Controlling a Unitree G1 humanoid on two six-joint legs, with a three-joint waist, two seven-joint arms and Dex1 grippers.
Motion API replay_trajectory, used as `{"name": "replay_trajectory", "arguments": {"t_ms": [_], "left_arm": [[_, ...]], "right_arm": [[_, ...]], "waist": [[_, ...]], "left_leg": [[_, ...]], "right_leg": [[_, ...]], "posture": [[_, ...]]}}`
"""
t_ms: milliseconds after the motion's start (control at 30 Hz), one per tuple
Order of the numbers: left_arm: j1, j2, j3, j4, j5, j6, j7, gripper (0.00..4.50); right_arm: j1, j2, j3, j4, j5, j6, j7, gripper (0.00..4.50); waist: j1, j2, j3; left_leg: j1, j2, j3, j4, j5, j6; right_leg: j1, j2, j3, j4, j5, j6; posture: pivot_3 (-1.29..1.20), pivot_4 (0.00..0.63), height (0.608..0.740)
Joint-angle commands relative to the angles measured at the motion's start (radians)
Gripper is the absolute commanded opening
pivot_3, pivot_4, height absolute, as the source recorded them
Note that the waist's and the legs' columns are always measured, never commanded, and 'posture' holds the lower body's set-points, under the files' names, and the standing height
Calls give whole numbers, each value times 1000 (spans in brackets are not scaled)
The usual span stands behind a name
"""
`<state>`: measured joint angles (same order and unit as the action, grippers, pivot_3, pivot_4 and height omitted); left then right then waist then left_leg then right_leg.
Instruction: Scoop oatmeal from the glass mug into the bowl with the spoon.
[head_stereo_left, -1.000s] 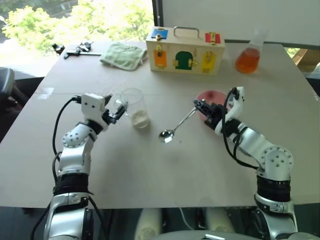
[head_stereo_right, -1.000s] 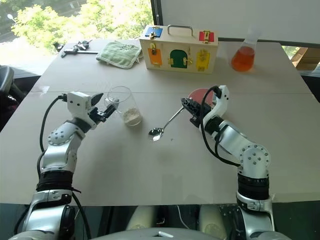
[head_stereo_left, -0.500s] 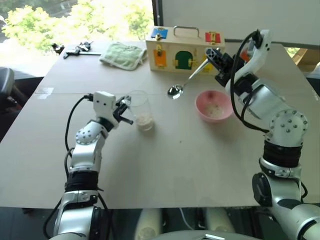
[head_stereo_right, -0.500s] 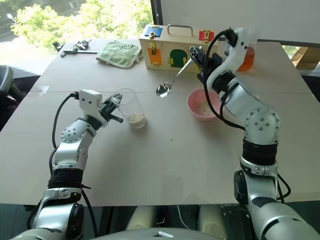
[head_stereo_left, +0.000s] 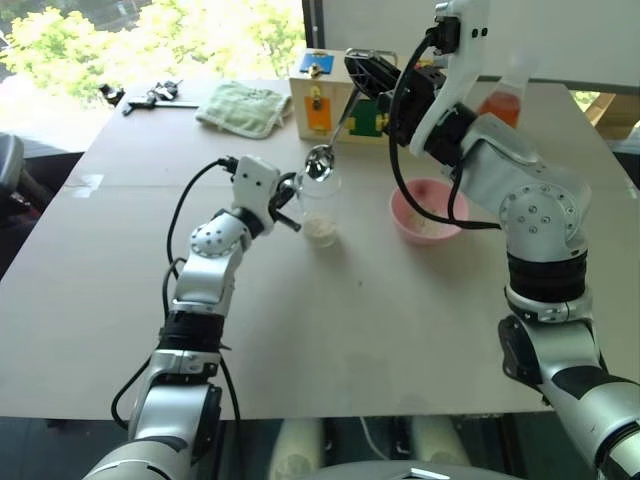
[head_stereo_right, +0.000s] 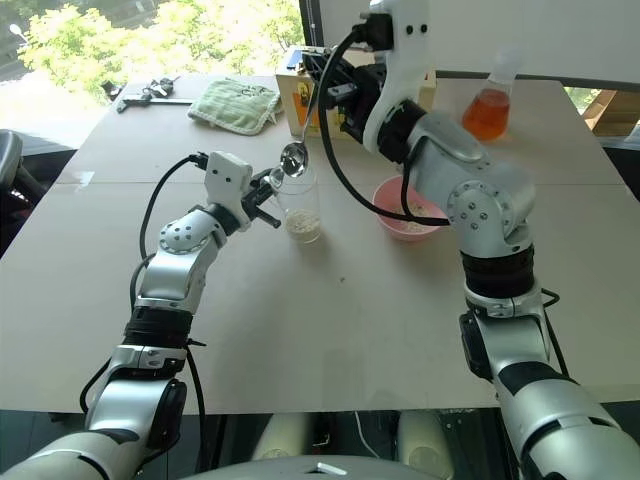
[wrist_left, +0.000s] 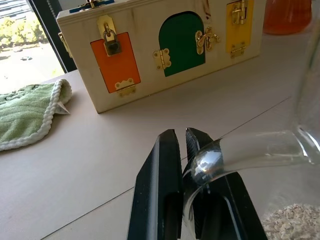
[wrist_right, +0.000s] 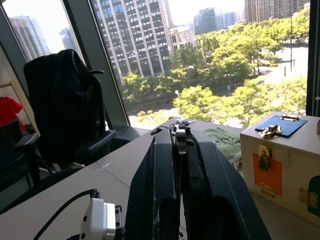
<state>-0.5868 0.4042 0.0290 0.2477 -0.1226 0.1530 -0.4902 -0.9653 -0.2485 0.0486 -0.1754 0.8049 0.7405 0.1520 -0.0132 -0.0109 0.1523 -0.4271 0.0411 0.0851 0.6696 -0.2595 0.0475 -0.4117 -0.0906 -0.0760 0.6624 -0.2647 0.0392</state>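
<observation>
The oatmeal lies at the bottom of the glass mug on the bench, the left pincer clenched on its handle, the right pincer gripping the spoon over its rim, beside the pink bowl.

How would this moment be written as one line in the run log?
left gripper: shut on glass mug handle | right gripper: shut on spoon, above mug | bowl: some oatmeal
</observation>
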Motion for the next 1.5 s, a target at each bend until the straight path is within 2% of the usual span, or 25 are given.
{"name": "replay_trajectory", "arguments": {"t_ms": [33, 300, 667, 867, 1067, 1267, 1467, 1500], "left_arm": [[-50, 22, 0, -15, -4, 13, -34, 54], [-133, 80, -57, 32, 23, 74, -147, 54], [-198, 101, -84, 107, 62, 9, -224, 54], [-196, 95, -82, 118, 85, -51, -210, 54], [-164, 85, -81, 151, 119, -170, -177, 54], [-158, 66, -58, 185, 108, -240, -134, 54], [-149, 54, -55, 208, 107, -281, -119, 54], [-146, 51, -53, 207, 104, -279, -116, 54]], "right_arm": [[12, -24, 52, -37, -99, -40, 75, 0], [59, -9, 151, -10, -225, -60, 207, 0], [83, 66, 149, 45, -298, -46, 250, 0], [85, 180, -33, 78, -160, 147, 119, 0], [45, 224, -190, 134, -97, 256, 8, 0], [34, 309, -367, 204, 4, 381, -174, 0], [30, 328, -422, 218, 33, 405, -237, 0], [31, 304, -394, 210, 1, 377, -218, 0]], "waist": [[0, 0, 0], [0, 0, 0], [0, 0, 0], [1, 0, 0], [0, 0, 0], [-2, 0, 0], [-4, 0, 0], [-4, 0, 0]], "left_leg": [[-1, 0, 0, 0, 0, 0], [-3, -1, 0, 1, 0, -1], [-3, -1, 2, 2, 1, -2], [-4, -1, 2, 2, 2, -3], [-4, -1, 1, 2, 2, -4], [-3, -1, 1, 2, 2, -4], [-3, -1, 1, 2, 3, -4], [-3, -1, 1, 2, 3, -4]], "right_leg": [[-1, 0, 0, 0, 0, 0], [-1, 1, -2, 0, 0, 0], [-1, 1, -3, 0, 0, 0], [-1, 1, -4, 0, 0, 0], [-1, 1, -5, 1, 0, 0], [-1, 1, -5, 1, 0, 0], [-1, 1, -4, 2, 0, 0], [-1, 1, -4, 2, 0, 0]], "posture": [[0, 150, 740], [0, 150, 740], [0, 150, 740], [0, 150, 740], [0, 150, 740], [0, 150, 740], [0, 150, 740], [0, 150, 740]]}}
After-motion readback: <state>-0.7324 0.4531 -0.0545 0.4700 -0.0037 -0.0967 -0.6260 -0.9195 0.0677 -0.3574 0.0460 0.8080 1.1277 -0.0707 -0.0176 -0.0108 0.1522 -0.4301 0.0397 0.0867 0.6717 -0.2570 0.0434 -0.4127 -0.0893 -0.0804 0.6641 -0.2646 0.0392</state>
